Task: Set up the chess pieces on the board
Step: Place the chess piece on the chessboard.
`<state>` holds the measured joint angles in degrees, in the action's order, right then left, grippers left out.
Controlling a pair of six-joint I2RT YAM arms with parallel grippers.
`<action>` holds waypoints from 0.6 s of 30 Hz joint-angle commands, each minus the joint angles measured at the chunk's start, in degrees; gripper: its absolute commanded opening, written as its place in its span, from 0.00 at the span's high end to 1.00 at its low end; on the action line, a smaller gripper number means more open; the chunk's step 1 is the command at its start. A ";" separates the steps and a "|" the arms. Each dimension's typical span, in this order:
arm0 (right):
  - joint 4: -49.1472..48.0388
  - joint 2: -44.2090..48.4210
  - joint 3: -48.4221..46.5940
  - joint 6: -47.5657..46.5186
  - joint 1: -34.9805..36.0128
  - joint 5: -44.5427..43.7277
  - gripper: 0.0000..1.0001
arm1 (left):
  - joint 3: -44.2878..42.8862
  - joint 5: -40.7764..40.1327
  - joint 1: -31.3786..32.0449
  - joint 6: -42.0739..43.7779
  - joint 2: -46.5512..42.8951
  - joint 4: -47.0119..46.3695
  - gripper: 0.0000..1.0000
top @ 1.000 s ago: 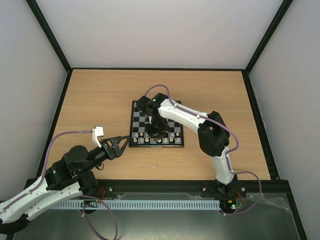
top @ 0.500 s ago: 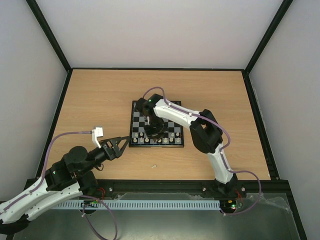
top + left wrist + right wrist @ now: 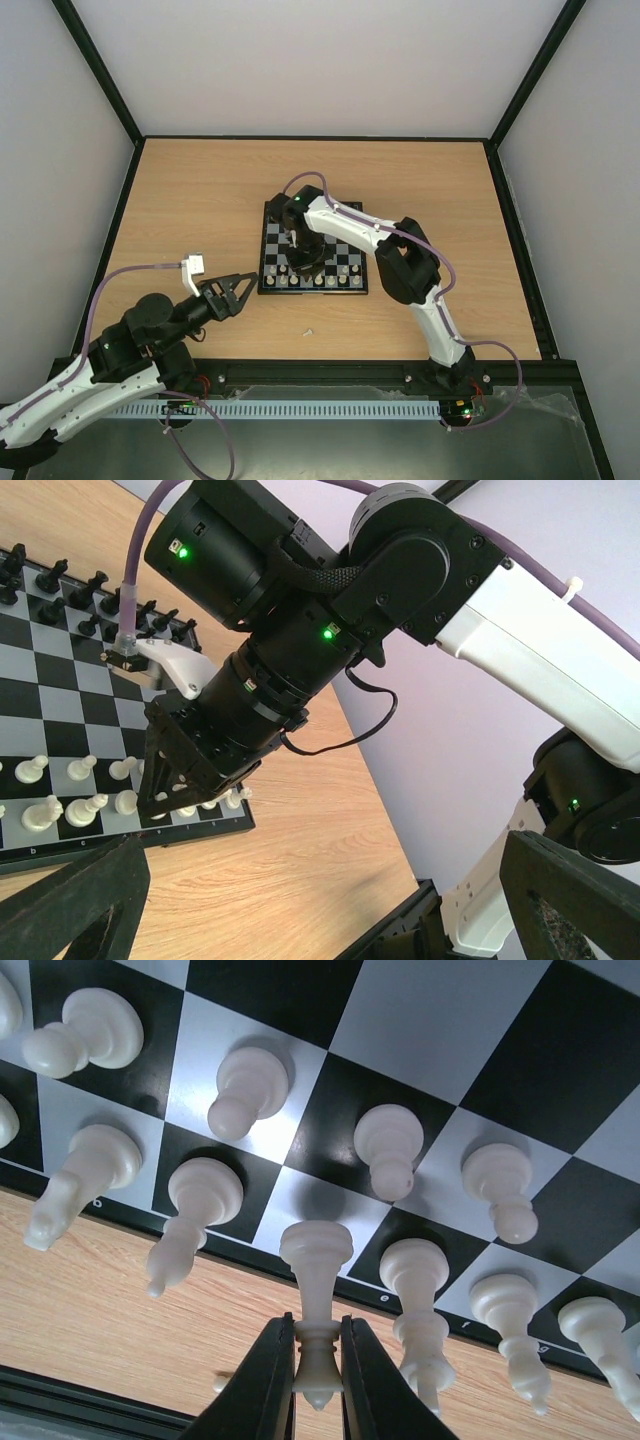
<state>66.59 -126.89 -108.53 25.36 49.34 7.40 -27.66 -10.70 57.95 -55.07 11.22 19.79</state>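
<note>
Right jaws clenched on a tall white piece (image 3: 316, 1260) near its top, base over a pale square in the near row of the board (image 3: 420, 1020); touchdown unclear. Other white chess pieces (image 3: 388, 1150) fill the two near rows. Left jaws released, empty, over the tabletop (image 3: 200, 190) left of the board.

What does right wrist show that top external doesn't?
Right wrist only: the right gripper shut on a tall white piece near its top, its base over a pale edge-row square, with the neighbours' shapes distinct. Top external only: the left gripper open, left of the board, and a small white bit on the table. Both: the board and the white chess pieces along its near edge.
</note>
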 commanded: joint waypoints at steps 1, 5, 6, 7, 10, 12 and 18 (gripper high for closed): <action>4.35 -1.85 -1.88 -1.11 -0.39 0.45 0.91 | 0.33 -0.98 0.22 0.58 -1.24 0.86 0.01; 4.41 -2.04 -2.03 -1.11 -0.40 0.42 0.91 | 0.20 -1.16 0.18 0.68 -1.54 1.12 0.01; 4.43 -2.11 -1.93 -1.15 -0.39 0.42 0.91 | 0.21 -1.17 0.21 0.67 -1.60 1.13 0.01; 4.43 -2.13 -1.91 -1.11 -0.40 0.42 0.91 | 0.23 -1.22 0.21 0.68 -1.63 1.19 0.01; 4.52 -2.18 -1.65 -1.17 -0.40 0.43 0.91 | 0.20 -1.30 0.17 0.67 -1.78 1.28 0.01; 4.52 -2.10 -1.49 -1.19 -0.39 0.32 0.91 | 0.21 -1.34 0.23 0.68 -1.86 1.28 0.01; 4.51 -2.07 -1.37 -1.28 -0.39 0.34 0.91 | 0.16 -1.51 0.22 0.75 -1.90 1.19 0.01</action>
<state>66.96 -128.09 -109.12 24.77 49.12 7.42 -27.66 -11.55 57.95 -55.07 10.09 20.75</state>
